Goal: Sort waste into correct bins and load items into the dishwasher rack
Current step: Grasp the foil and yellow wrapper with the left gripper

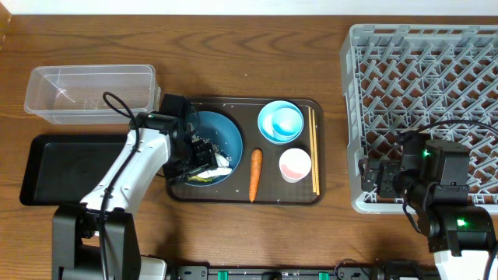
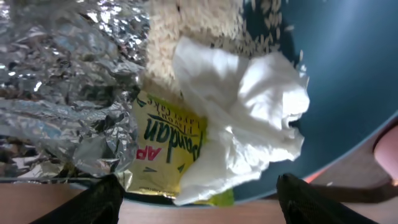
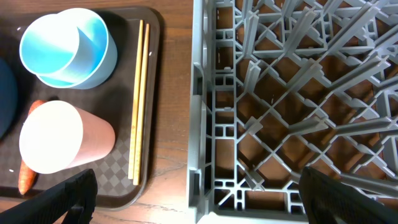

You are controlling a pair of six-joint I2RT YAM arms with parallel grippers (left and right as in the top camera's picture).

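The wide dark-blue bowl (image 1: pixel 227 132) sits on the brown serving tray and holds crumpled silver foil (image 2: pixel 62 81), a yellow-white wrapper (image 2: pixel 171 140) with white paper (image 2: pixel 249 106), and rice (image 2: pixel 180 37). My left gripper (image 1: pixel 196 162) is open just over the bowl's front rim, above the waste (image 2: pixel 198 205). The orange carrot (image 1: pixel 254 173), the stacked light-blue bowls (image 1: pixel 280 121), the white-pink cup (image 1: pixel 295 164) and the chopsticks (image 1: pixel 313 152) lie on the tray. My right gripper (image 1: pixel 379 177) is open and empty over the front-left corner of the grey rack (image 1: pixel 436 70).
The clear tub (image 1: pixel 89 93) stands at the back left. The black tray (image 1: pixel 70 167) lies in front of it, under my left arm. The brown serving tray (image 1: pixel 241 193) sits between the bins and the rack. The right wrist view shows the rack wall (image 3: pixel 199 124) beside the chopsticks (image 3: pixel 138 99).
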